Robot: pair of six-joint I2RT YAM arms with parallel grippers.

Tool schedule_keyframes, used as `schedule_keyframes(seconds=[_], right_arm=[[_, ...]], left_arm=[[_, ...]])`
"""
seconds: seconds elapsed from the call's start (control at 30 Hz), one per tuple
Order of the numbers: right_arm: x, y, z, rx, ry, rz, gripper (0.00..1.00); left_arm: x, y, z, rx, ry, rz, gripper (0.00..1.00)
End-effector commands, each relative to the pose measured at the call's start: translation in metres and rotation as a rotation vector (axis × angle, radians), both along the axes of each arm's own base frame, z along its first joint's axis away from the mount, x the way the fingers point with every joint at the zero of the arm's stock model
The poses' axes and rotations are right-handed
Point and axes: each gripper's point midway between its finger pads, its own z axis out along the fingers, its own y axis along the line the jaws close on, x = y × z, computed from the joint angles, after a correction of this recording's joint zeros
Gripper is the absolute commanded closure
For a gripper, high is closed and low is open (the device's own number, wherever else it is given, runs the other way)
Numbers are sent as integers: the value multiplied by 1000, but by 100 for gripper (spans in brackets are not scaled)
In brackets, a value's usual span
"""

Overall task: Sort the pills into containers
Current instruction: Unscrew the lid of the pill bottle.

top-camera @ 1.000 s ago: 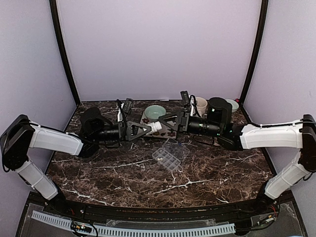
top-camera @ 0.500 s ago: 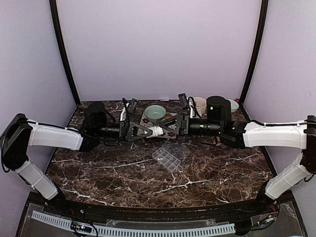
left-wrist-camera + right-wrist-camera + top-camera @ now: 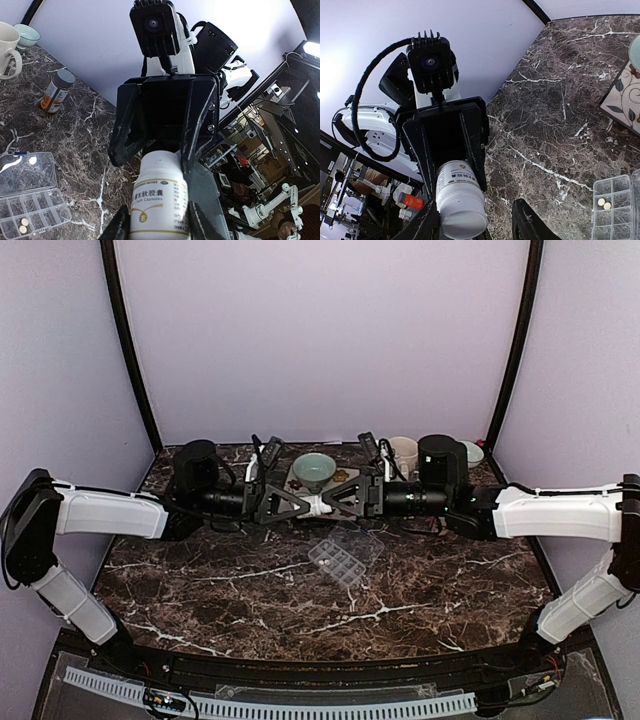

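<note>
Nearest the arm bases, on the marble table: the clear pill box, lid swung open, long side slanting across the middle. Holds two pills in the second compartment from one end, with the other compartments apparently empty. Sits well apart from both grippers, lower than them and on the base side.

Further in, above the table and about midway between the two arms: the white bottle, carried off the surface. Lies with its long axis running left to right, base end toward the left arm and cap end pointing straight at the right arm. Left gripper clenched on the bottle's body, a finger pressed to each side of the label. Right gripper brought up around the cap end, not yet clamped: one finger against the cap, the other standing off with a visible gap.

Probably calls for closing on the cap and twisting about that left-to-right axis, which lines up with the right wrist. Then needs tipping toward the base side, since the pill box lies that way, marginally closer to the right arm.

Furthest back, by the wall: a pale bowl and a mug.
</note>
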Motion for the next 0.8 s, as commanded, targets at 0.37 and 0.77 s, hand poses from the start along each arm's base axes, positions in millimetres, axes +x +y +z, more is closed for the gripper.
schedule_keyframes(seconds=[0.37,0.77], right_arm=[[-12,5,22,68,-2,77,60],[-17,11,21,61,7,133,77]], left_arm=[[-2,0,24,-41,-68,-48,87],[-4,0,27,-41,-64,-73,87]])
